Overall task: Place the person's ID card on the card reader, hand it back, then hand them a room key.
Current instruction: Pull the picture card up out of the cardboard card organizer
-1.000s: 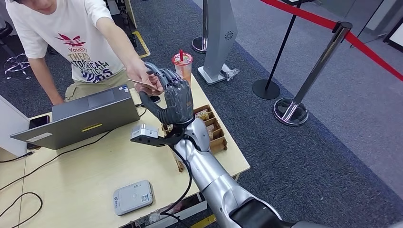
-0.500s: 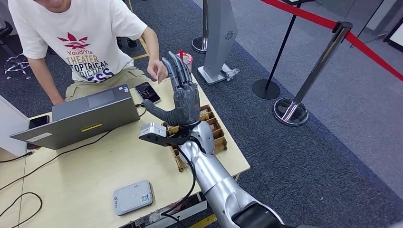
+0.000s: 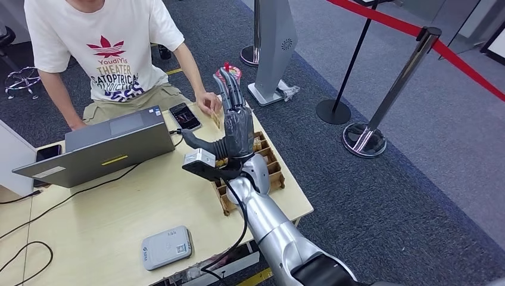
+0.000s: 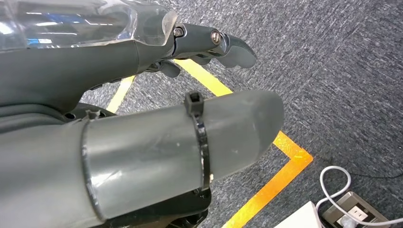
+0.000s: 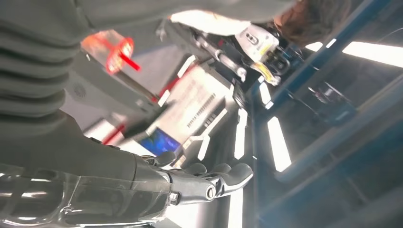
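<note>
Nearest me, the card reader (image 3: 167,247) sits bare at the table's (image 3: 107,214) near edge, so I judge the scan done. Beyond it my right hand (image 3: 233,122) stands upright over the wooden tray (image 3: 271,170), fingers straight and spread, holding nothing. Farther off, the person's hand (image 3: 208,102) holds the gold room key card (image 3: 217,119) (handed over, I'd say). Left to do: only to draw my right hand back. My left hand (image 4: 142,118) hangs over carpet; its grasp I cannot tell.
</note>
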Controlling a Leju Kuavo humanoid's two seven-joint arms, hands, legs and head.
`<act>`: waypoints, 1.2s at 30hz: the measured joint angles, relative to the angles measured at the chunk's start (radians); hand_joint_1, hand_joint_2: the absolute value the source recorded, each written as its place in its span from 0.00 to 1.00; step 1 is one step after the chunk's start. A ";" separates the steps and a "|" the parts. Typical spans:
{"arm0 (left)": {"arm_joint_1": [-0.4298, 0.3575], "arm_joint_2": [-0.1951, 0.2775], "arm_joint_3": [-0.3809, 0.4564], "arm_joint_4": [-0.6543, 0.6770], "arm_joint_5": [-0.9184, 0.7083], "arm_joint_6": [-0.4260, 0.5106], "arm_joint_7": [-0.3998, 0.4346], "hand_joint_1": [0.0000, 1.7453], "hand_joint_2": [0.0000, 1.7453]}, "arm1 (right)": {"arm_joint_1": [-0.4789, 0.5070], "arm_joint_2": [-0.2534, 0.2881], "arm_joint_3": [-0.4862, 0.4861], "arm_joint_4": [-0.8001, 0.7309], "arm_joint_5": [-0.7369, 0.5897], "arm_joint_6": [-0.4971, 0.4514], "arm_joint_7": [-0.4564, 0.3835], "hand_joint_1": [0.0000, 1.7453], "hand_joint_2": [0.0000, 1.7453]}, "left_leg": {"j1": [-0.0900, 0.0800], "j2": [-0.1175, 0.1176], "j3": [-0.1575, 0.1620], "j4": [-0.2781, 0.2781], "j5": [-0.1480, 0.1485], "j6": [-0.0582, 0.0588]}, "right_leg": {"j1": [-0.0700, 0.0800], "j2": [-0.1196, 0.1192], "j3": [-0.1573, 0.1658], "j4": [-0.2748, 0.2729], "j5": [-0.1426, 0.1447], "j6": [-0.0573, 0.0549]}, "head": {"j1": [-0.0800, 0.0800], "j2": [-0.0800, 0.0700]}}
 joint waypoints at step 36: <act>0.006 -0.011 -0.059 -0.047 0.114 -0.003 -0.006 0.00 0.00 | 0.180 -0.265 0.351 -0.081 -0.041 0.000 0.272 0.00 1.00 | 0.000 -0.001 -0.001 0.000 -0.001 0.000 | 0.000 -0.001 -0.001 -0.001 0.000 0.000 | 0.000 0.000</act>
